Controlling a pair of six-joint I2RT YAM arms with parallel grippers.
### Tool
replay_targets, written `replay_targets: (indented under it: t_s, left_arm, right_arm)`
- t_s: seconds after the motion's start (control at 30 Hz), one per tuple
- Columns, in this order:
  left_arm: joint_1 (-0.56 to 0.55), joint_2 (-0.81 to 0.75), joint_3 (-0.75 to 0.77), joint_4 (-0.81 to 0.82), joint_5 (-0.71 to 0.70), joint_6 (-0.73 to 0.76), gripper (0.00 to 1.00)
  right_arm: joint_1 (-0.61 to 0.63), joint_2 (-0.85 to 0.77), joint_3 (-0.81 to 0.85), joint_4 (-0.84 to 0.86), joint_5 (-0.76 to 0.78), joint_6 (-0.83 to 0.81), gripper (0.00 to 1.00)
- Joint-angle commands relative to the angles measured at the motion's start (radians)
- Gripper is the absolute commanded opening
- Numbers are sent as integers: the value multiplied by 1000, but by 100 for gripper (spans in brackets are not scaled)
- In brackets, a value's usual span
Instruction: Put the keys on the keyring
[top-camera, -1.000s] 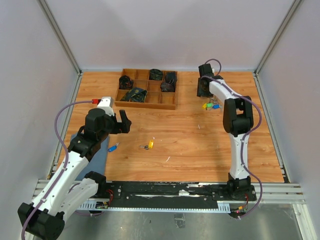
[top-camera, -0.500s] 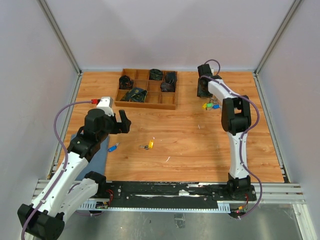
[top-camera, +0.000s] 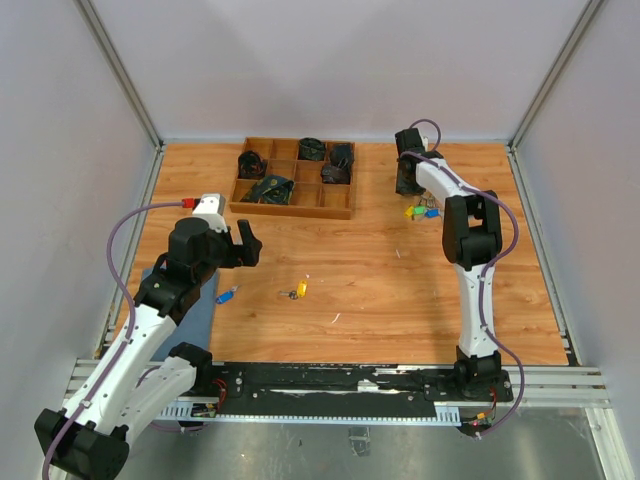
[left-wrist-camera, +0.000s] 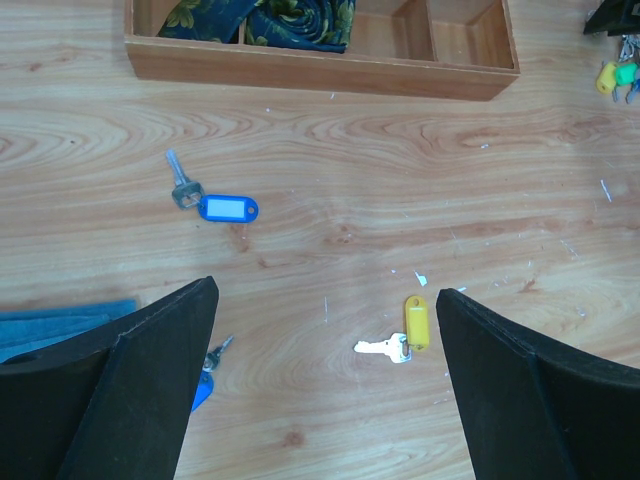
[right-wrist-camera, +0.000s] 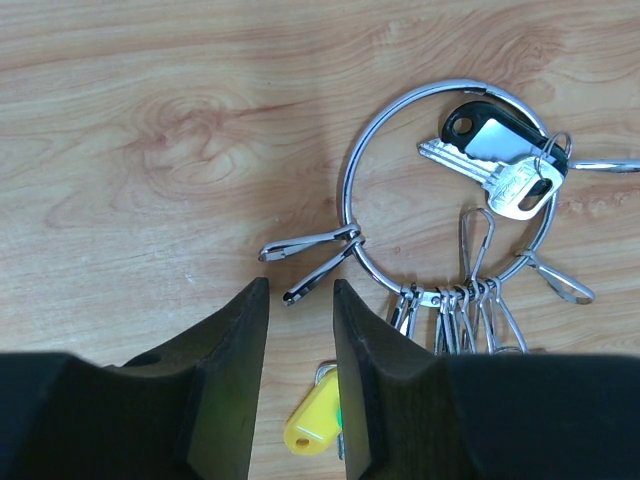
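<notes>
Ahead of R tips: keyring (right-wrist-camera: 346, 185) lying flat on table (right-wrist-camera: 150, 120), one snap clip (right-wrist-camera: 312, 243) pointing into the jaw gap.
R gripper (right-wrist-camera: 298, 298): jaws narrowing over last sec, now only a slim gap, gripping nothing yet.
Meaning: prob. closing on that clip to steady ring for loading.
Loose keys: yellow-tag key (left-wrist-camera: 405, 338) and blue-tag key (left-wrist-camera: 222, 207) waiting below L gripper (left-wrist-camera: 327, 292), well apart from ring.
L gripper: staying wide open, holding nothing.

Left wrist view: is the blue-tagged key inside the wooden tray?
No, the blue-tagged key lies on the table, outside the wooden tray.
</notes>
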Motion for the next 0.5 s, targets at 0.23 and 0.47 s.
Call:
replay_targets:
  t_s: [0.23,0.47]
  left_arm:
    - [-6,-11,-8,17,-7,-4,97]
    - [-5,-6,-8,19,-5,-4,96]
  right_arm:
    - [-9,32,9,-39,-5,26,27]
    - [-12,3,-40,-23,-11,25,15]
